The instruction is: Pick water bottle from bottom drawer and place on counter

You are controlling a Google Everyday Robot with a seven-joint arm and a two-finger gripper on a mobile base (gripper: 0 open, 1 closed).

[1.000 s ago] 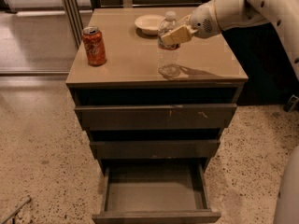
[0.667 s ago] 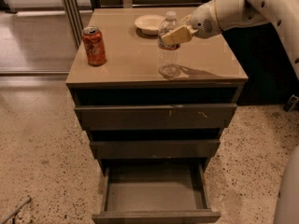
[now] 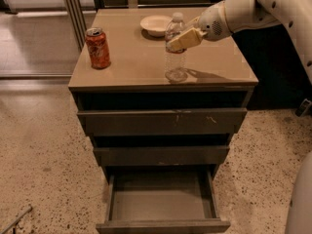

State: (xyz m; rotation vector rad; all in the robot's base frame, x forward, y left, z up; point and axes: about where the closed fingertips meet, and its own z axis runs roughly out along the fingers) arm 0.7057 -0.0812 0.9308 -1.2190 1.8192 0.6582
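Closest to me, the bottom drawer (image 3: 161, 206) is pulled out. Up on the counter (image 3: 136, 69) I've got the water bottle (image 3: 175, 63) standing upright, with the gripper (image 3: 179, 40) opening at its upper half. The soda can (image 3: 97, 48) stands well apart from it, and a white bowl (image 3: 155, 24) sits farther back.

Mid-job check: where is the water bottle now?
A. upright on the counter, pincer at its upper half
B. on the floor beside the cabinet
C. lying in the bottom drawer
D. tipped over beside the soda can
A: the water bottle stands upright on the counter with the pincer at its upper half; the open bottom drawer has no bottle in it.
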